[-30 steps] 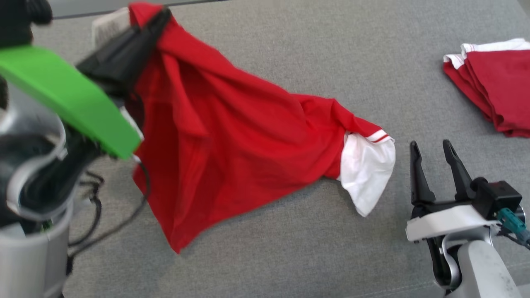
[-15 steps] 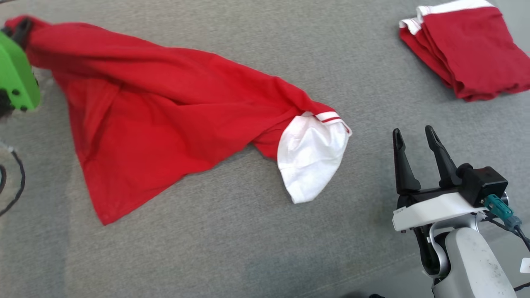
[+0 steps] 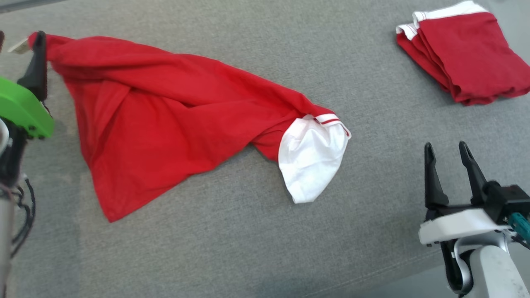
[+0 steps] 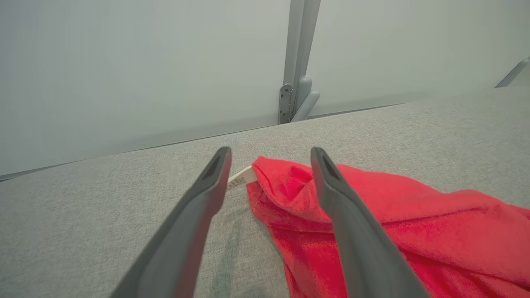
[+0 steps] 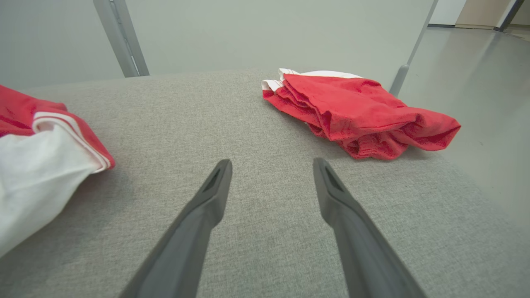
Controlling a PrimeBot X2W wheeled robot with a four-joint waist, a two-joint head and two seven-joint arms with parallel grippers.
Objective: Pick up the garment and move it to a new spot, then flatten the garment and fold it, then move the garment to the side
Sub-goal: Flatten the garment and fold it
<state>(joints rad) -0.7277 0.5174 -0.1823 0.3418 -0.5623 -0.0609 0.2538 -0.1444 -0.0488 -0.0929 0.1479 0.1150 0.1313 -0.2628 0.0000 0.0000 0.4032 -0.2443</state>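
Left pincer (image 4: 270,154) has released the garment (image 3: 165,120), prongs now apart; right pincer (image 3: 448,149) spread, empty.

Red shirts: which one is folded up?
The red cloth shirt at the far right; the white-sleeved red cloth shirt lies spread out and rumpled.

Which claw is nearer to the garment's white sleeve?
Right. The right claw stands open just right of the white sleeve, apart; the left claw sits at the far corner of the garment.

Left gripper (image 4: 269,155) has its 2 dark fingers spread wide, with the green wrist cover (image 3: 20,108) just behind them. Right gripper (image 3: 446,145) shows 2 fingers parted above its pale wrist (image 3: 457,224).
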